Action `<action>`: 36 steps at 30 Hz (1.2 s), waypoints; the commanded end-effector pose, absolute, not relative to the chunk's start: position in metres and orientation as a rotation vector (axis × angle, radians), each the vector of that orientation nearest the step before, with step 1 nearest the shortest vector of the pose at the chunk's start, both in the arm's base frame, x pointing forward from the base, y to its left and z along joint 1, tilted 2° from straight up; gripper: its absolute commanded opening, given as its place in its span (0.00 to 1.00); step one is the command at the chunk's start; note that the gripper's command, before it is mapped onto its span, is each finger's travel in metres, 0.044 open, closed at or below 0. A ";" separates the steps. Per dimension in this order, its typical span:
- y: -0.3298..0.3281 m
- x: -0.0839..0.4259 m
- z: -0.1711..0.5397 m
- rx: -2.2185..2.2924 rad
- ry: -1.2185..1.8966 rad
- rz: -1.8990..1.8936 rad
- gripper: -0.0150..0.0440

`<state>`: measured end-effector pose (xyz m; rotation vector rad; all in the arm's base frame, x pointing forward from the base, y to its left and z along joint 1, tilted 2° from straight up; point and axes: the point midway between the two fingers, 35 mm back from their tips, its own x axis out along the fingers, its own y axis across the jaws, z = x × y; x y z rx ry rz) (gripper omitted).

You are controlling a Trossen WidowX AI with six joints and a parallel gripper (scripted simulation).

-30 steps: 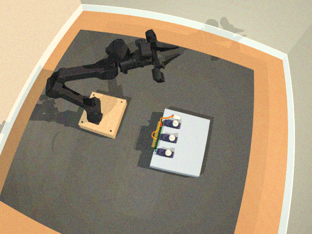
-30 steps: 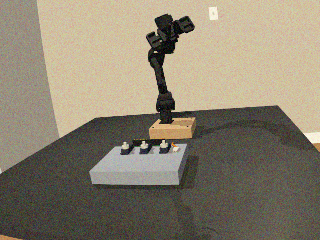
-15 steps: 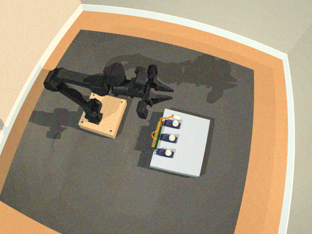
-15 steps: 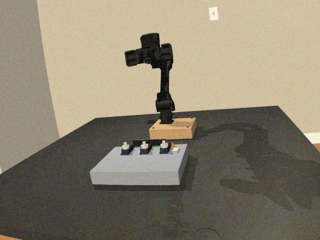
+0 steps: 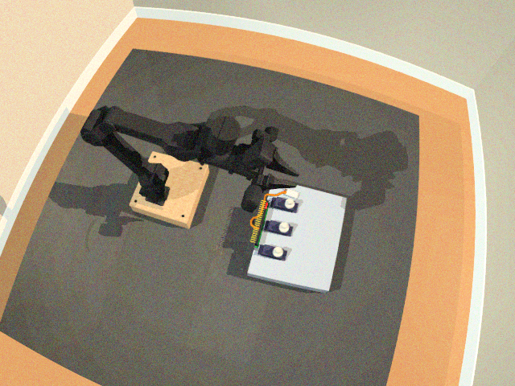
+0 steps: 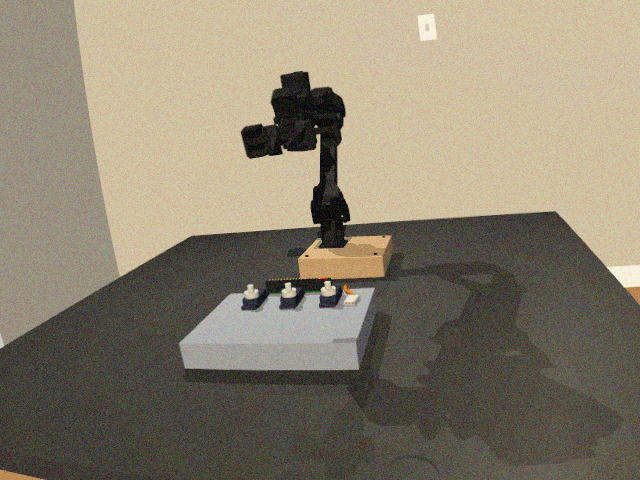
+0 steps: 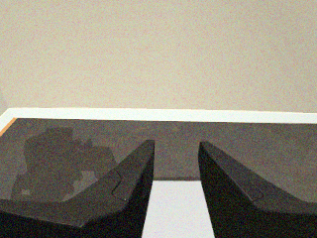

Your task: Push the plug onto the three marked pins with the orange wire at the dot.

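Observation:
A small white plug lies on the top of the pale holder, beside the end servo. An orange lead runs from it towards the holder's edge. The row of yellow pins sticks out along that edge; a small red mark shows near one end. The dot and plug holes are too small to tell. My gripper is partly open and empty, high above the holder's plug end, with its fingers pointing outward over the holder.
Two more dark servos with white hubs stand in a line with the end one. An orange wire loop bulges out by the pins. The wooden arm base stands beyond the pin side.

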<state>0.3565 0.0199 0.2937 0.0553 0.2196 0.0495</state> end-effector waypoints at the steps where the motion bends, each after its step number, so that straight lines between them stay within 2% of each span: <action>1: 0.033 0.374 0.272 0.085 0.373 0.072 0.45; 18: 0.080 0.406 0.179 0.131 0.941 0.086 0.45; 36: 0.125 0.388 0.087 0.082 1.527 -0.011 0.45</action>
